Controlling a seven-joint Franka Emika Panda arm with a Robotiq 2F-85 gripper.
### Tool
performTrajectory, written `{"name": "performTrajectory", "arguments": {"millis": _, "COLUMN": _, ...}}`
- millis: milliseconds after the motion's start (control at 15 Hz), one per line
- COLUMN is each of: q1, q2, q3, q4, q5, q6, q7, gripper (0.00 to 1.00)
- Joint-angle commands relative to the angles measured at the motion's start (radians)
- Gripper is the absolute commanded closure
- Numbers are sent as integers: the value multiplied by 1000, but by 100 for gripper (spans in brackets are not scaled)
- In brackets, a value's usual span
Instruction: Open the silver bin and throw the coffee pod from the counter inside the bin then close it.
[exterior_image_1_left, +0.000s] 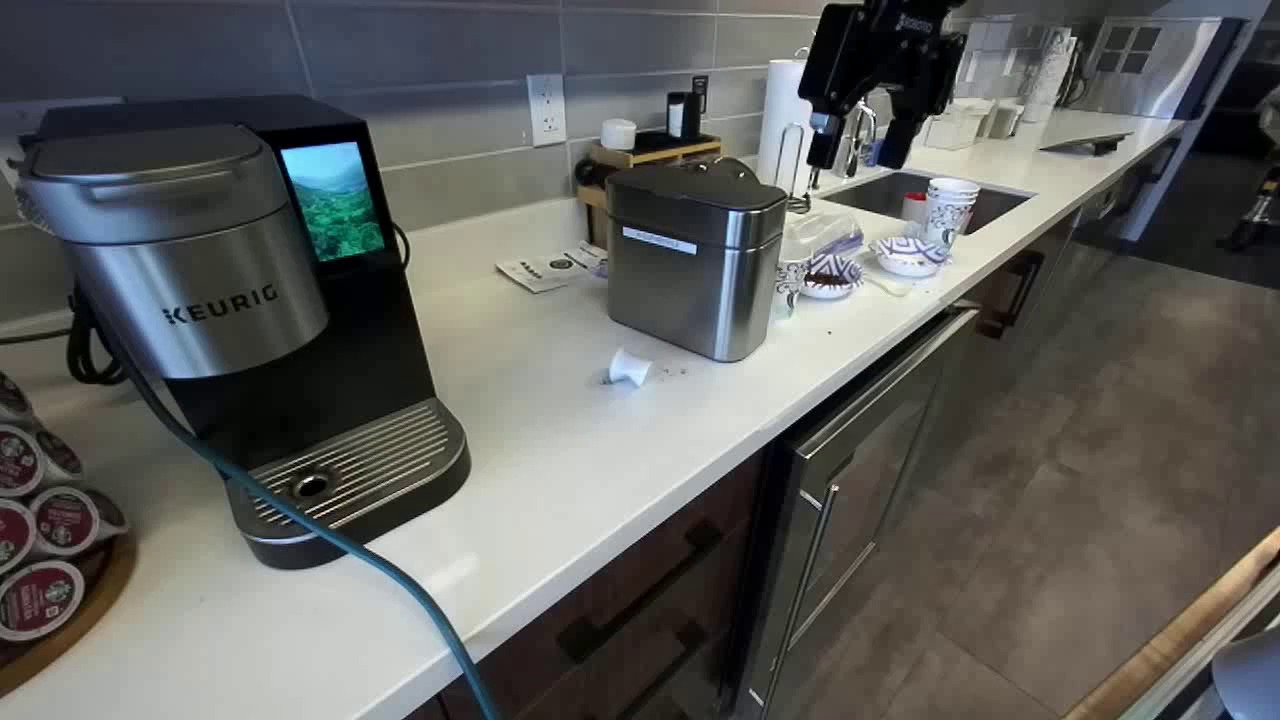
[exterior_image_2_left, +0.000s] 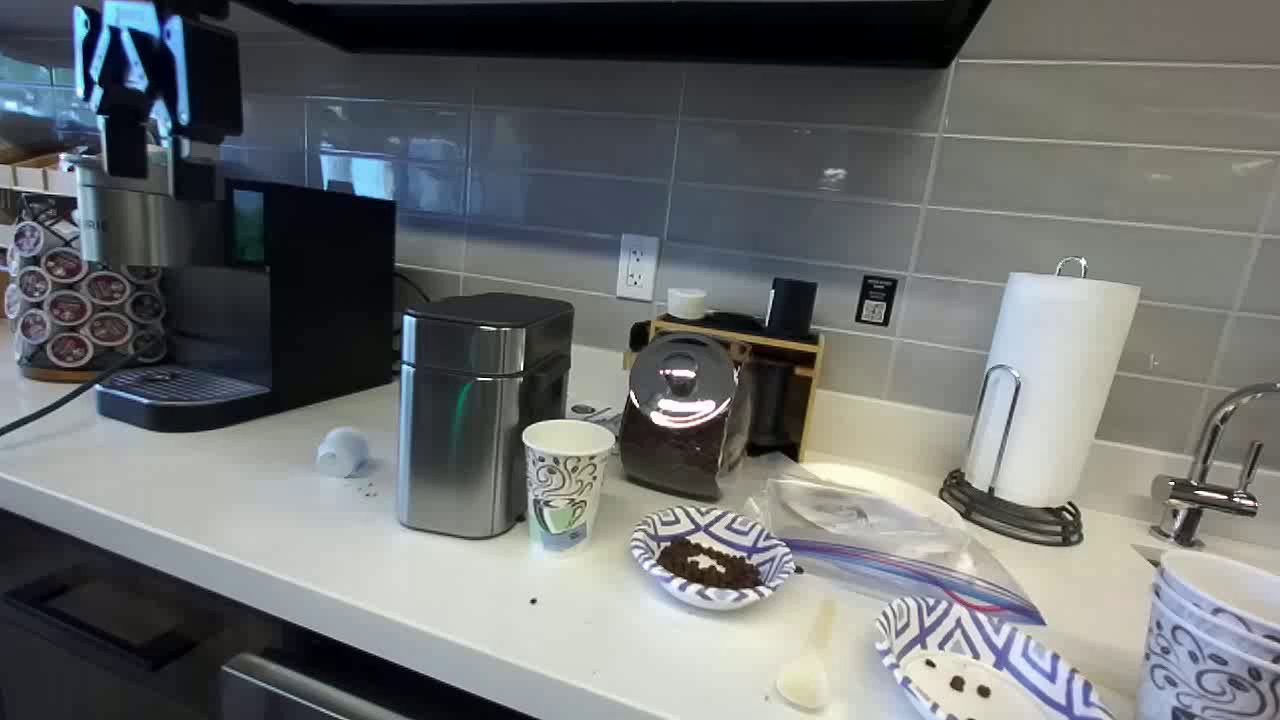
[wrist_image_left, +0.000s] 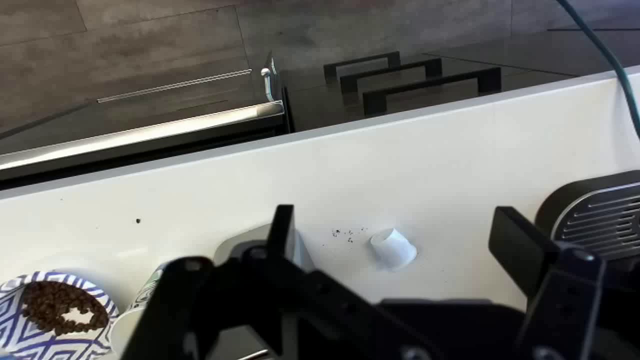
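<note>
The silver bin (exterior_image_1_left: 690, 285) stands on the white counter (exterior_image_1_left: 560, 500) with its lid shut; it also shows in an exterior view (exterior_image_2_left: 460, 450). In the wrist view the bin (wrist_image_left: 237, 245) is mostly hidden behind a finger. The white coffee pod (exterior_image_1_left: 630, 367) lies on its side on the counter, between bin and coffee machine; it also shows in an exterior view (exterior_image_2_left: 343, 452). My gripper (exterior_image_1_left: 862, 150) is open and empty, raised above the counter, also in an exterior view (exterior_image_2_left: 160, 165). In the wrist view the pod (wrist_image_left: 393, 249) shows between the open fingers (wrist_image_left: 394, 220), apart from them.
A Keurig coffee machine (exterior_image_1_left: 230, 290) stands on the bin's other side from the paper cup (exterior_image_2_left: 566, 490). A bowl of coffee beans (exterior_image_2_left: 710, 560), a plastic bag (exterior_image_2_left: 880, 530) and a paper towel roll (exterior_image_2_left: 1060, 390) are nearby. A teal cable (exterior_image_1_left: 385, 570) crosses the counter edge.
</note>
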Motion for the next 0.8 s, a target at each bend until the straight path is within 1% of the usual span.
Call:
{"name": "performTrajectory", "arguments": {"millis": 0, "q1": 3, "q2": 1, "q3": -2, "q4": 3, "q5": -1, "q6": -3, "q7": 1, "gripper": 0}}
{"name": "performTrajectory", "arguments": {"millis": 133, "q1": -8, "q2": 14, "q3": 0, "q4": 14, "q5": -23, "q6": -10, "q7": 11, "gripper": 0}}
{"name": "performTrajectory", "arguments": {"millis": 200, "q1": -31, "q2": 32, "q3": 11, "q4": 35, "q5": -94, "q6": -3, "q7": 25, "gripper": 0}}
{"name": "performTrajectory", "arguments": {"millis": 267, "q1": -41, "q2": 38, "q3": 16, "q4": 42, "q5": -141, "q6": 4, "q7": 28, "gripper": 0}}
{"name": "performTrajectory", "arguments": {"millis": 400, "q1": -69, "q2": 73, "q3": 31, "q4": 82, "q5": -289, "q6": 31, "q7": 28, "gripper": 0}}
{"name": "performTrajectory", "arguments": {"millis": 533, "q1": -85, "q2": 110, "q3": 39, "q4": 116, "q5": -411, "q6": 92, "q7": 31, "gripper": 0}}
{"name": "performTrajectory", "arguments": {"millis": 733, "q1": -94, "q2": 187, "q3": 54, "q4": 172, "q5": -559, "q6": 217, "q7": 58, "gripper": 0}}
